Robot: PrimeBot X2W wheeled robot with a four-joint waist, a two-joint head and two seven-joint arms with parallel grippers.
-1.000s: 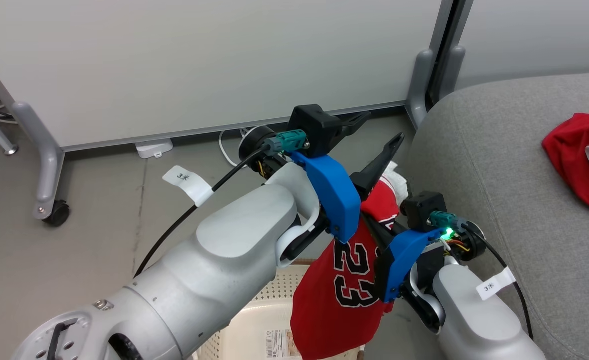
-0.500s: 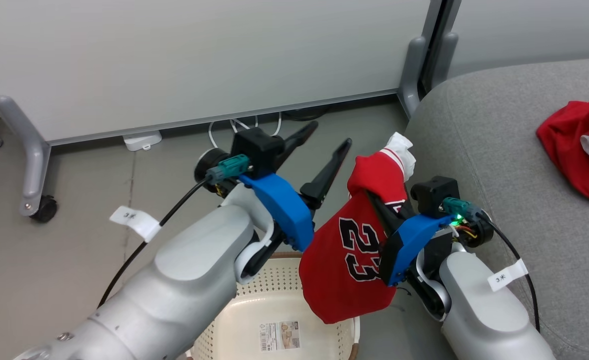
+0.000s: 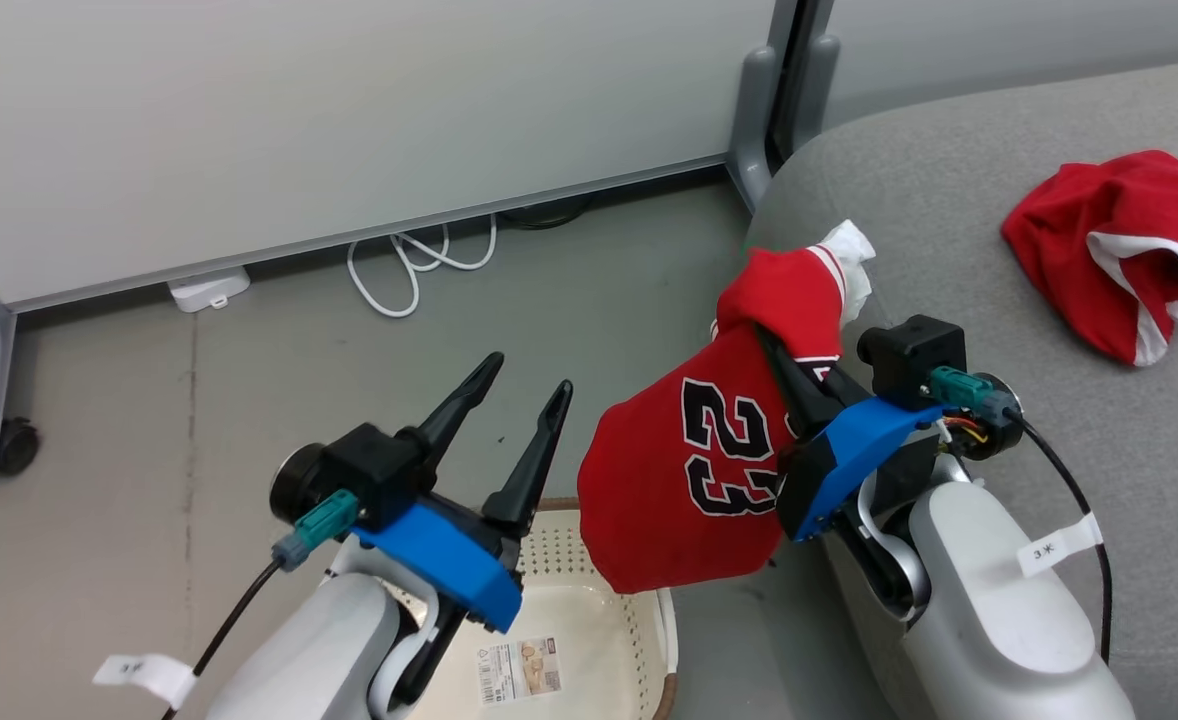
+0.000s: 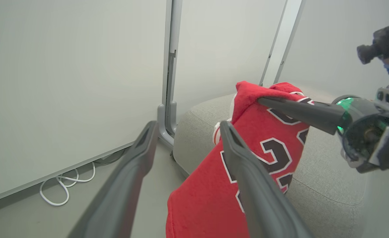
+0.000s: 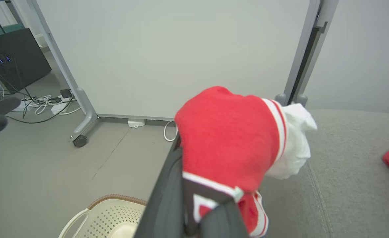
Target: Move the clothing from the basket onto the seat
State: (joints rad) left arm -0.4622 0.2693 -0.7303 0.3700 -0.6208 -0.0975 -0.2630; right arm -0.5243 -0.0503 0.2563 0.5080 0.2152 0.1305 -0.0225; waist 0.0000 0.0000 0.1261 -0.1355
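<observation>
Reds against grey and cream on my screens.
I see a red fabric jersey with a black 23 outlined in white and red-and-white striped trim; a crumpled red garment edged in white; a plain mid-grey fabric seat cushion; a cream perforated plastic basket dotted with small holes, its rim woven-look brown; a white looped cable on the dull grey floor.

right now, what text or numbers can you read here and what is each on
"23": black digits outlined in white, on the red jersey.
"3" plus one mark too small to read: right cable tag.
Left cable tag: blurred, unreadable.
Sticker inside the basket: print and barcode too small to read.
</observation>
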